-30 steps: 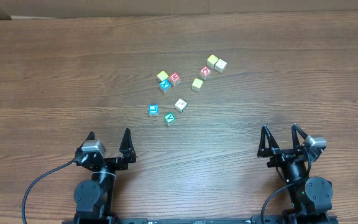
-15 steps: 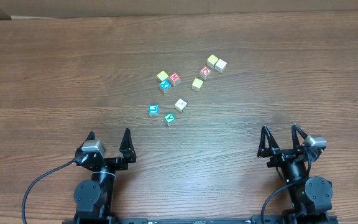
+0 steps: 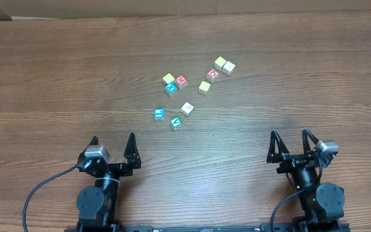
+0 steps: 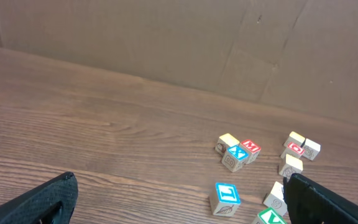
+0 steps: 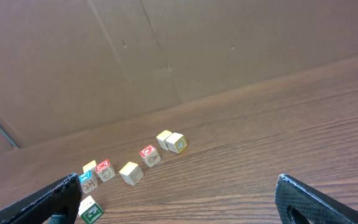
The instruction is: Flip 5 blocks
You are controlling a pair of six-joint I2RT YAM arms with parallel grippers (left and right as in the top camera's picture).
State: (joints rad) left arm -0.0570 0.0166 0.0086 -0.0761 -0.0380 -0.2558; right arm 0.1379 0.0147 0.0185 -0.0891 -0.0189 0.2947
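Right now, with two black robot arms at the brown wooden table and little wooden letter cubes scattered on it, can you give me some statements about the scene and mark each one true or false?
1. The left gripper and the right gripper are both open and empty. True.
2. The small wooden cube with the red-framed M is stacked on another cube. False: it sits on the brown wooden table, beside the blue-framed X cube.
3. The green-framed V cube is the cube closest to the arms. True.
4. The right gripper is touching a cube. False: every cube lies well away from both grippers.
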